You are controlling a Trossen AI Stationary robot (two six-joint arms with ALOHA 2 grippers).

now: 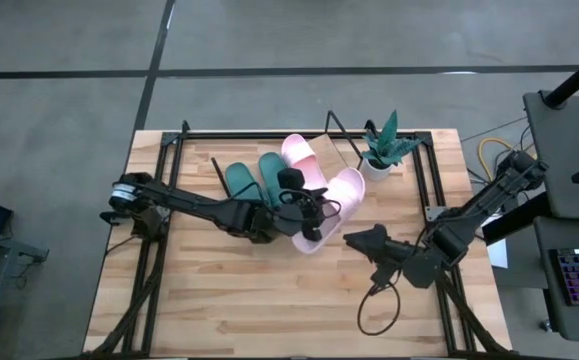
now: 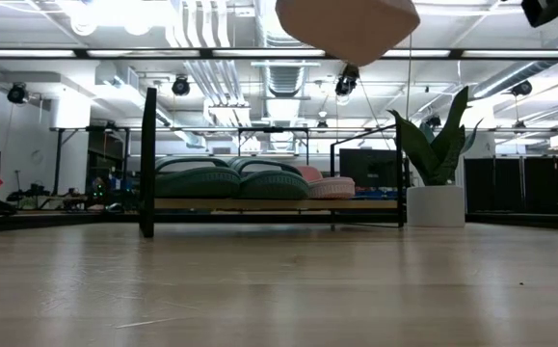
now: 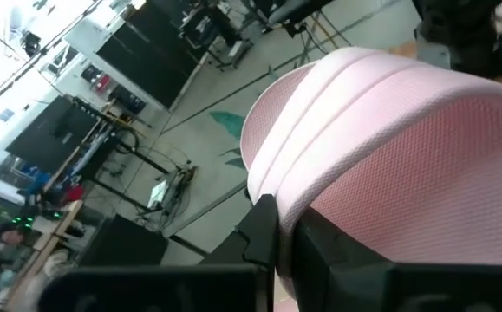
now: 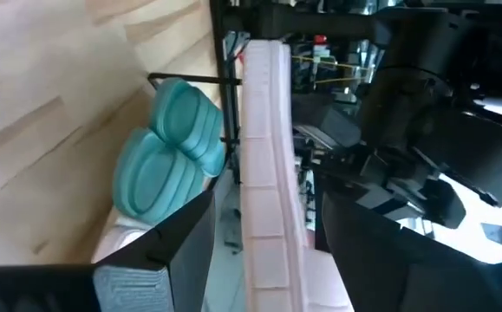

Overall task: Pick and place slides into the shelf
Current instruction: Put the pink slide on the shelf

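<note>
Two dark green slides (image 1: 254, 180) and one pink slide (image 1: 302, 158) lie side by side on the slanted shelf (image 2: 279, 203) at the table's far middle. A second pink slide (image 1: 334, 205) hangs in the air just in front of the shelf, roughly level, sole down, and shows at the top of the low view (image 2: 346, 24). My left gripper (image 1: 307, 208) reaches in from the table's left and is shut on this slide. My right gripper (image 1: 351, 238) stands open just right of the slide's near end. In the right wrist view the slide (image 4: 264, 173) shows edge-on beyond its fingers, untouched. My left gripper pinches the pink slide between its two fingers at the edge facing the table's left (image 3: 290, 212). The fingers come nearly level from the table's left. The slide is lifted clear of table and shelf, roughly level. The gripper's own body hides the exact place.
A potted plant (image 1: 381, 150) in a white pot stands at the shelf's right end. A black cable (image 1: 374, 310) loops on the table near the right arm. The near half of the wooden table (image 1: 249, 300) lies bare.
</note>
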